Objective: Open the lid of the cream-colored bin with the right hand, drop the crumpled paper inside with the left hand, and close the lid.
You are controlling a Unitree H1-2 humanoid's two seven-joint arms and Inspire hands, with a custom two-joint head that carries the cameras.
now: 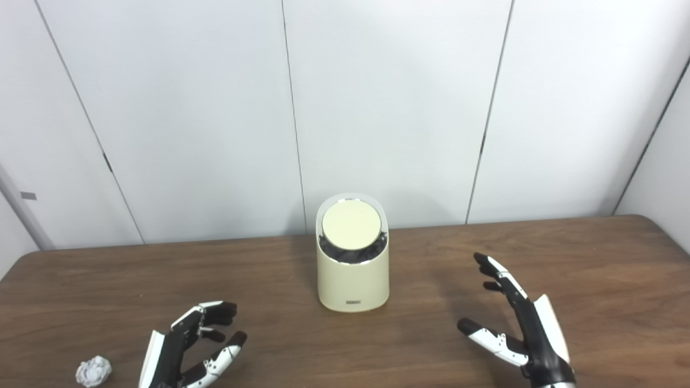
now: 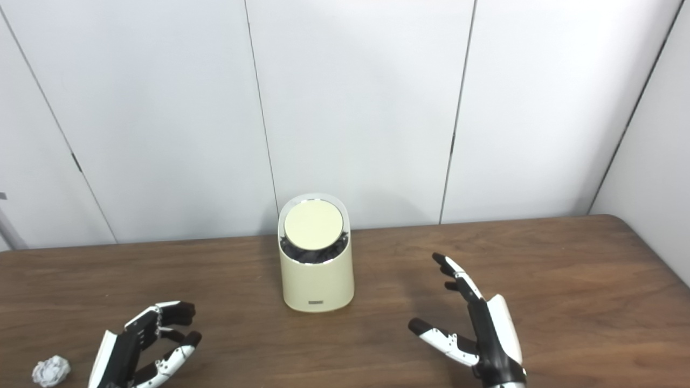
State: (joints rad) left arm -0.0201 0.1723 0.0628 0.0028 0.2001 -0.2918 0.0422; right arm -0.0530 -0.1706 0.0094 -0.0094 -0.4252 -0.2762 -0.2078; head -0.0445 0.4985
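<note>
A cream-colored bin stands upright at the middle of the brown table, its round lid tilted toward me with a dark gap below it. A crumpled white paper ball lies at the front left of the table. My left hand hovers open just right of the ball, fingers curled and holding nothing. To the right of the bin my right hand is open, fingers stretched upward and thumb out toward the bin, well apart from it.
The wooden table ends at a rounded back right corner. White wall panels stand close behind the bin.
</note>
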